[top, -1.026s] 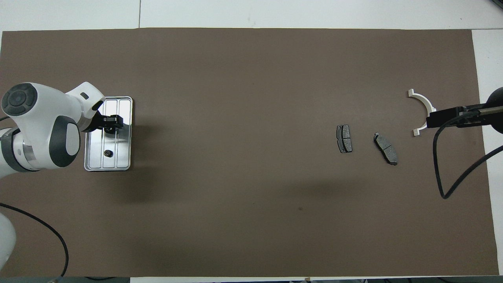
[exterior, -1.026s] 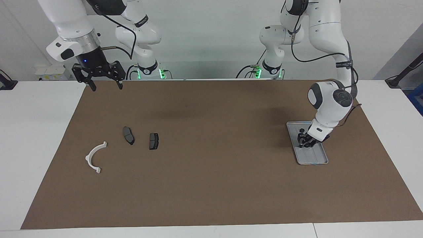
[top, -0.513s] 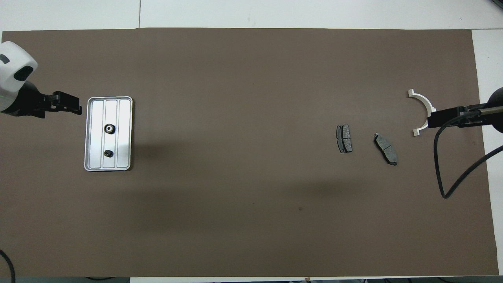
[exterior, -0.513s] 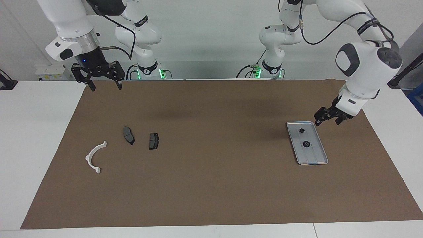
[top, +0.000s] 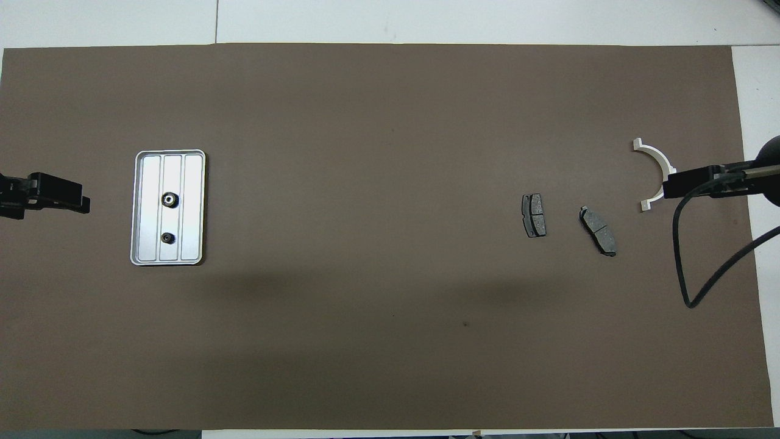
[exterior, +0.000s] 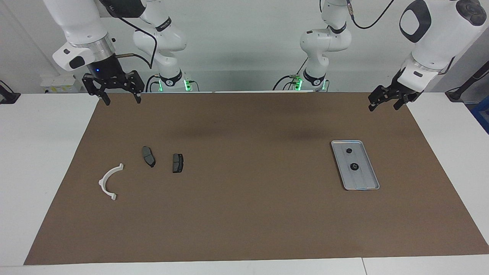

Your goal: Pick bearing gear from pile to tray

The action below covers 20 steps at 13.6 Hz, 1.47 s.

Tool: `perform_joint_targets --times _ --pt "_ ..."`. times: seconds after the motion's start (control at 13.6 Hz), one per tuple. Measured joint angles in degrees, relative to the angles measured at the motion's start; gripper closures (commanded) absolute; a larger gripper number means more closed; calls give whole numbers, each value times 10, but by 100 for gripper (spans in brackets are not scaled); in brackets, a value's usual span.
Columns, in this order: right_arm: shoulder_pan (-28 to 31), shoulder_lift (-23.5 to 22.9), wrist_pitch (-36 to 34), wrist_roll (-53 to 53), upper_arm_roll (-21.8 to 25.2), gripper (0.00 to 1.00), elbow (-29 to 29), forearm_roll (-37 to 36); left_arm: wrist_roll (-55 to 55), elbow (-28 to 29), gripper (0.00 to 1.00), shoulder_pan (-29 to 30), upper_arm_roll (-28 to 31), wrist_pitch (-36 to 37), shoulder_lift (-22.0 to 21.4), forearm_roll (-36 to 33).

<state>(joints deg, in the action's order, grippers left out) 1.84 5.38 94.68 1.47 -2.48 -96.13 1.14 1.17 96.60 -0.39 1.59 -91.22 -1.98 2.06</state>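
While both arms hang raised above the worktop's (exterior: 46, 160) near edge, nothing is being carried, so the step in hand looks like the pause after a drop-off. A brown mat (exterior: 244, 214) covers most of the worktop. Over its corner at the left arm's end hangs the left pincer (exterior: 385, 103), fingers spread and empty; over the corner at the right arm's end the right pincer (exterior: 121, 97) waits, also spread wide and empty.

Next in size comes the tray (exterior: 368, 182), flat on the mat toward the left arm's end, below the left pincer and well apart from it. Toward the right arm's end lies what remains of the pile: a white half-ring bracket (exterior: 107, 181) and, beside it toward the middle, two dark plates (exterior: 148, 156) (exterior: 178, 163), all well clear of the right pincer.

Smallest are the two black gears (top: 169, 199) (top: 166, 237), both resting on the tray's floor along its middle, one nearer the robots than the other.

Judging by this, no round black piece is visible among the pile, so the sorting seems complete or close to it. Any further move would call for checking the pile for another gear, then lowering an open pincer squarely over so small a part.
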Motion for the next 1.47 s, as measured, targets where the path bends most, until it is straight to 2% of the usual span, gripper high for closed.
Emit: perform_joint_targets --times 0.66,1.47 --pt "0 0 0 0 0 0 0 0 0 6 0 -1 -4 -11 -2 0" --pt "0 0 0 0 0 0 0 0 1 -18 0 -11 -7 -1 -2 -2"
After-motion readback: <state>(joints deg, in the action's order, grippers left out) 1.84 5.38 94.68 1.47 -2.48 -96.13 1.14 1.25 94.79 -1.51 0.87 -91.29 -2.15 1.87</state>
